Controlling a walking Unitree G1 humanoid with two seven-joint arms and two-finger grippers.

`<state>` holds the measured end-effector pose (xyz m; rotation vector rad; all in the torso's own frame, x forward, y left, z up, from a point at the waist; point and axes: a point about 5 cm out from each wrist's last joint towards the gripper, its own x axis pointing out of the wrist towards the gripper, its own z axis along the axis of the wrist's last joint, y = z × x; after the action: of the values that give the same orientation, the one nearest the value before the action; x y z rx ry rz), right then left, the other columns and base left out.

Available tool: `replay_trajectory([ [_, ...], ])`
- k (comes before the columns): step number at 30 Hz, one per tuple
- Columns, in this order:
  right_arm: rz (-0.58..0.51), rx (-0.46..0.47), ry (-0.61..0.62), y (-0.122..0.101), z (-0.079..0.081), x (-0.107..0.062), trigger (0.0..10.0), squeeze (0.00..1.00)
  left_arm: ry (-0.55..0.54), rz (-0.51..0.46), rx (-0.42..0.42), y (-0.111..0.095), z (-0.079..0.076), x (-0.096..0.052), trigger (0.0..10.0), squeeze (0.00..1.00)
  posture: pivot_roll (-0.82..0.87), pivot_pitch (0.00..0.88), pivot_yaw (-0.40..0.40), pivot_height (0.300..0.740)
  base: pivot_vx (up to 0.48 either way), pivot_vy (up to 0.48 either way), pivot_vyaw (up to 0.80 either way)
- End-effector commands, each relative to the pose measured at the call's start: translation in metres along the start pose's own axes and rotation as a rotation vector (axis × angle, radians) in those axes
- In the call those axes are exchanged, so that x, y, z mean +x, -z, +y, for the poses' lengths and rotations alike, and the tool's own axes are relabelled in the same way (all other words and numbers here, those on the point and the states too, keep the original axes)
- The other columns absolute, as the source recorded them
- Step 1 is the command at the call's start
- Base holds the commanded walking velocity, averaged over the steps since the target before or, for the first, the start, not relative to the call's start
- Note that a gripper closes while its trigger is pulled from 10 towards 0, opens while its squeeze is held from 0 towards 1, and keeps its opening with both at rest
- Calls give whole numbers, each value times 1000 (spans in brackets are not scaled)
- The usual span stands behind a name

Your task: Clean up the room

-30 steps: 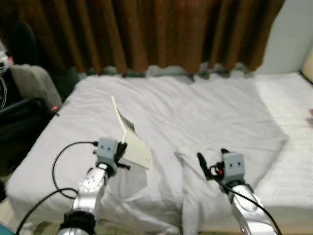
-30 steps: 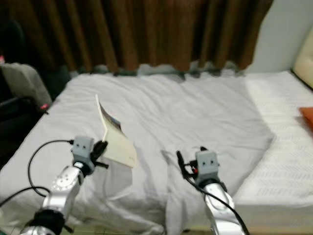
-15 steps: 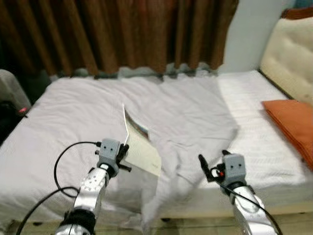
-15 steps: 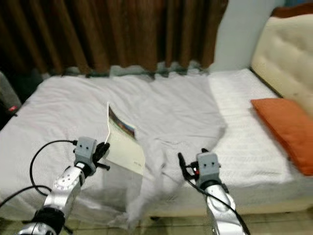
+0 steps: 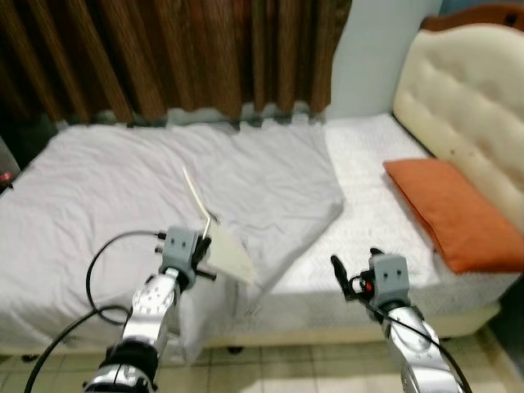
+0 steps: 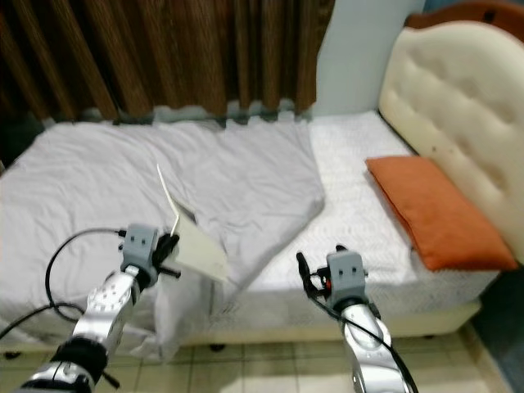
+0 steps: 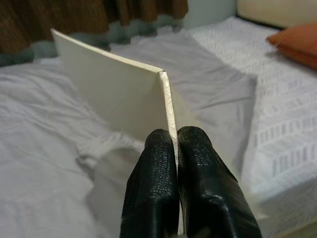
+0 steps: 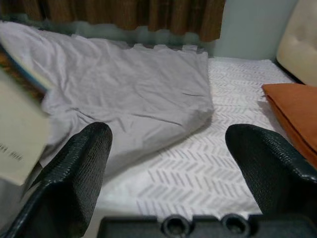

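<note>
Here, left tool (image 7: 171,163) raised over the bed (image 5: 82,180), pinching a booklet (image 5: 219,246); right tool (image 8: 168,163) forward, fingers spread.

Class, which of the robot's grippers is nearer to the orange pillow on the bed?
Right. The right gripper hangs open off the bed's edge, short of the orange pillow. The left gripper, shut on the book, is farther over.
</note>
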<state>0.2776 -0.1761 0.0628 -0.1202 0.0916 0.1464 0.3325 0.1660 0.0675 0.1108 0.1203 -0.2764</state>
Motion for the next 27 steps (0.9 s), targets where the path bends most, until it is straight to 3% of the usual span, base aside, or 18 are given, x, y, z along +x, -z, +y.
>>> replay_trajectory([
  [1,-11,5,-26,-2,8,3,10000,0,-28,-41,19,-9,10,1,10000,0,-103,1,46,740,0,-439,0],
  [20,11,-13,-26,5,5,-4,10000,0,-3,-53,47,-4,1,-1,10000,0,-106,21,36,740,0,-439,0],
  [23,8,-15,-28,5,5,-2,10000,0,-29,-42,80,-6,3,2,10000,0,-109,16,36,740,0,0,0],
  [27,8,-19,-32,4,5,-1,10000,0,-12,-33,65,-10,1,6,10000,0,-107,12,38,740,217,0,0],
])
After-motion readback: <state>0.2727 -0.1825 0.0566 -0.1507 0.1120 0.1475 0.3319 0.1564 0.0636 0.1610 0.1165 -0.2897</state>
